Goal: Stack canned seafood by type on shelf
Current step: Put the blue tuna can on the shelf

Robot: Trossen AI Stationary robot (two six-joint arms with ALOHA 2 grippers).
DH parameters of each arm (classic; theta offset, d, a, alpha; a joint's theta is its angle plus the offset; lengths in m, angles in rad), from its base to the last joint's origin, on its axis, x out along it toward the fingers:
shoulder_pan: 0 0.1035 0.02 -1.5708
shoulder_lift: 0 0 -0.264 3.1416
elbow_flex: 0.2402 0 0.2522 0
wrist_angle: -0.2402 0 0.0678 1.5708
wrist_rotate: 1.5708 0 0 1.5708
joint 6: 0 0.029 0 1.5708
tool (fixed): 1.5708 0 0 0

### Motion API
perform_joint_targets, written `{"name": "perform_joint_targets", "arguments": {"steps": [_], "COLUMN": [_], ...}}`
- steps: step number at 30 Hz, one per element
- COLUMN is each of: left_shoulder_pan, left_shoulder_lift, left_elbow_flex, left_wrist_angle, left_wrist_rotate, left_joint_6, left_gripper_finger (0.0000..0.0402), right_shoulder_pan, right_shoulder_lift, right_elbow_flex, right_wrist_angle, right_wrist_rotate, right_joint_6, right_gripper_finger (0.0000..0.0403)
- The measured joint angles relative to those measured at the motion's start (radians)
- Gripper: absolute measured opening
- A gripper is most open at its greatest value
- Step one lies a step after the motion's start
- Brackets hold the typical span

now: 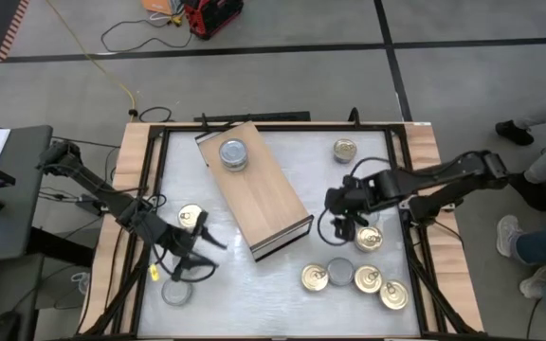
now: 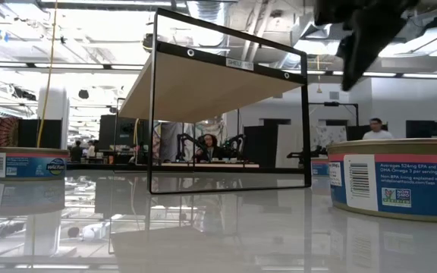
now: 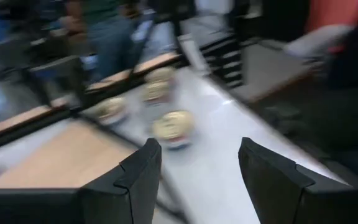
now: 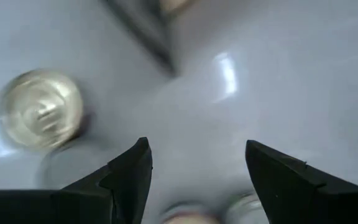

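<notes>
The shelf (image 1: 259, 194), a light-wood board with a dark open end, lies diagonally mid-table. Silver-topped tins (image 1: 233, 153) sit stacked on its far part. My left gripper (image 1: 205, 256) is open and hovers between a gold-topped tin (image 1: 190, 217) and a silver-topped tin (image 1: 175, 292); its wrist view looks past the open fingers (image 3: 197, 146) toward blurred tins (image 3: 174, 127). My right gripper (image 1: 341, 225) is open above the table beside a gold tin (image 1: 368, 238). In the right wrist view the gripper (image 4: 197, 146) is open, with a gold tin (image 4: 39, 115) off to one side.
A group of gold and silver tins (image 1: 354, 279) stands near the table's right near corner, and one gold tin (image 1: 345, 149) near the far right. The low view shows the shelf's dark frame (image 2: 230, 114) with tins on both sides (image 2: 400, 178). People stand beyond the table's right edge (image 1: 538, 237).
</notes>
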Motion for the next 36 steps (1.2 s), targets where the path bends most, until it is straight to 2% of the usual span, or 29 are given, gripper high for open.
{"name": "perform_joint_targets", "arguments": {"steps": [4,6,14,20,25,29,36], "left_shoulder_pan": [0.001,0.001,0.000,0.000,0.000,0.000,0.001], "left_shoulder_lift": [0.000,0.000,0.000,0.000,0.000,0.000,0.000], "left_elbow_flex": [0.000,0.000,0.000,0.000,0.000,0.000,0.001], "left_wrist_angle": [0.001,0.008,0.008,0.008,0.008,0.018,0.025], "left_wrist_rotate": [0.058,0.063,0.059,0.056,-0.022,-0.100,-0.240], "left_joint_6": [-0.011,-0.011,-0.012,-0.011,0.004,0.042,0.074], "left_gripper_finger": [0.0203,0.0203,0.0203,0.0203,0.0203,0.0203,0.0203], "right_shoulder_pan": [0.042,0.058,0.043,0.001,-0.062,-0.158,-0.332], "right_shoulder_lift": [0.012,0.021,0.031,0.028,0.028,0.027,0.028], "right_elbow_flex": [0.000,0.000,-0.014,-0.087,-0.118,-0.121,-0.120], "right_wrist_angle": [0.017,0.027,0.018,0.020,-0.040,-0.033,-0.021], "right_wrist_rotate": [-0.150,-0.173,-0.175,-0.174,-0.174,-0.054,0.353], "right_joint_6": [0.027,0.032,0.045,0.032,0.008,0.010,-0.151], "right_gripper_finger": [0.0280,0.0280,0.0280,0.0280,0.0274,0.0261,0.0248]}}
